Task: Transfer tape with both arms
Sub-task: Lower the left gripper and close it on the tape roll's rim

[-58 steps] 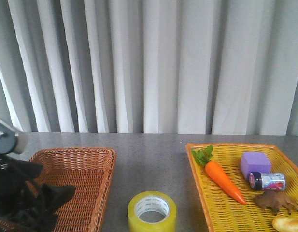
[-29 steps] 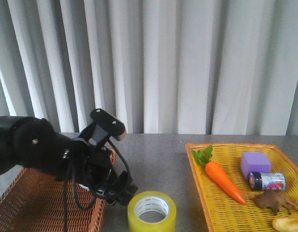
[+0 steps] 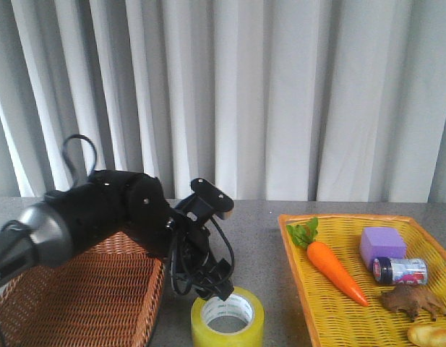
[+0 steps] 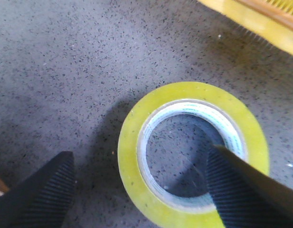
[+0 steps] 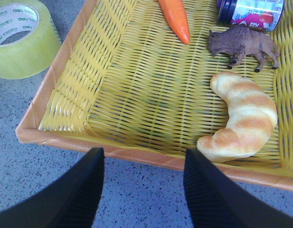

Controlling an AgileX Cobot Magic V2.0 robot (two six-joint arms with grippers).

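The tape, a wide yellow roll with a white printed core, lies flat on the grey table near the front edge. It also shows in the left wrist view as the tape and in the right wrist view as the tape. My left gripper hangs open just above it. In its wrist view the left gripper straddles one wall of the roll: one finger over the core hole, the other outside. My right gripper is open over bare table beside the yellow tray's rim, holding nothing; the front view does not show it.
A brown wicker basket sits at the left under my left arm. At the right a yellow tray holds a carrot, purple block, small can, toy bison and croissant. Curtains close the back.
My left arm has swung from over the wicker basket to the right and its open gripper now hangs over the tape. The tape has not moved.
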